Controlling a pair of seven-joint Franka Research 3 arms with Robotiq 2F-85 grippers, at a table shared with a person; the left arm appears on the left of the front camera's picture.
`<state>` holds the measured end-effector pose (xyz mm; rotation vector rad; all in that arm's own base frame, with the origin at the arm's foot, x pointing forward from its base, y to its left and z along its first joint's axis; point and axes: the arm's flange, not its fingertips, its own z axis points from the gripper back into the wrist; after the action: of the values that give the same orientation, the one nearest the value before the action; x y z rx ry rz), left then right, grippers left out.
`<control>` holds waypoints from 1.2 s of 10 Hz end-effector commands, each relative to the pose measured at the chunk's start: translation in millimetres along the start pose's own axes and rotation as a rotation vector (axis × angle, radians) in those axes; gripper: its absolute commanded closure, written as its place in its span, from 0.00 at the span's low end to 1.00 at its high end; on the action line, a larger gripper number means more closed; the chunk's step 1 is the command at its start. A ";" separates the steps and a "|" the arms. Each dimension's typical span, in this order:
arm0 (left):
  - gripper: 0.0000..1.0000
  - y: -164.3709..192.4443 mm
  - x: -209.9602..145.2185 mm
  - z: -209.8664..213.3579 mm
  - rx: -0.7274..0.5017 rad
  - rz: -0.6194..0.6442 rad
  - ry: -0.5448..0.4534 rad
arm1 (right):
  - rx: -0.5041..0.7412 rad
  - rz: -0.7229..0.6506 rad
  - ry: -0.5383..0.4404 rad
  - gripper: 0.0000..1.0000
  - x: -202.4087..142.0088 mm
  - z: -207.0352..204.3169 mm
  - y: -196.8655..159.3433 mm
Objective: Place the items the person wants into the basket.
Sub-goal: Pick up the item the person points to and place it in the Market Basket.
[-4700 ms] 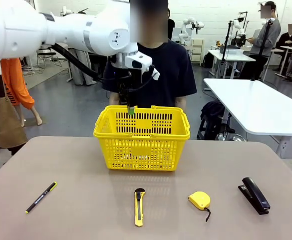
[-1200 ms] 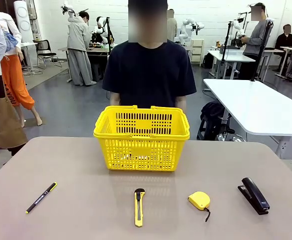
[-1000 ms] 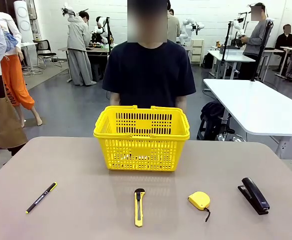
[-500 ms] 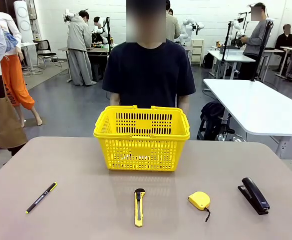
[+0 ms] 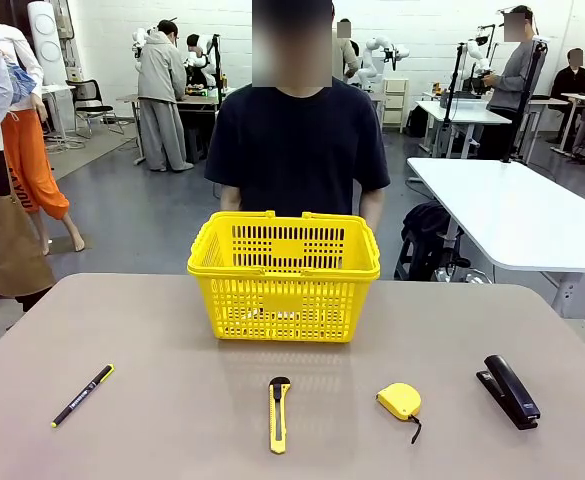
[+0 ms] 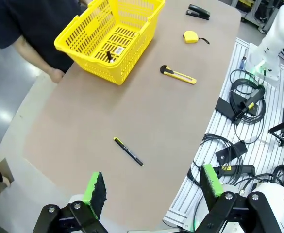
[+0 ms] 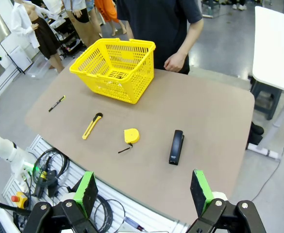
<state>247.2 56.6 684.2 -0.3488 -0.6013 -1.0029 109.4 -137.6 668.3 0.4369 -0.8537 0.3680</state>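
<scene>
Yellow basket (image 5: 284, 300) stands at the far middle of the counter (image 5: 172, 330) in the front view. It is just in front of the person (image 5: 302, 140) in the dark T-shirt, who stands behind it w/ arms down. On your near side four things lie in a row, well apart. From left to right they are the thin black pen (image 5: 82, 395), the utility knife (image 5: 279, 414), the small yellow tape measure (image 5: 399, 400) and the dark stapler (image 5: 512, 391). All four are on the counter, outside the basket.

Left wrist view: you look down on the counter from high above. The left gripper (image 6: 152, 183) has its fingers spread wide, green pads facing each other, nothing between them and nothing touched. On the basket's bottom lies the slim marker (image 6: 113, 53), black cap + white barrel. The pen is nearest to the fingers; knife, tape measure and stapler lie farther off. A hand (image 6: 57, 75) of the person is near the counter's far edge, beside the basket.

Right wrist view: again from high up. The right gripper (image 7: 143, 187) has its fingers fully apart too and holds nothing. Stapler and tape measure lie near each other but not touching, w/ the knife and pen beyond. Something dark lies in the basket, too small to tell what it is. The person's other hand (image 7: 173, 62) is at the far edge, near the basket but apart from it.
</scene>
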 end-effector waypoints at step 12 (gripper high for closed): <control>0.00 9.3 -7.1 1.6 -0.016 -0.112 -0.037 | 0.000 0.008 -0.009 0.00 -3.4 7.5 5.5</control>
<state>253.5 67.2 680.1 -0.3515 -0.6470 -1.1092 109.4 -137.6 668.3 0.4369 -0.8537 0.3680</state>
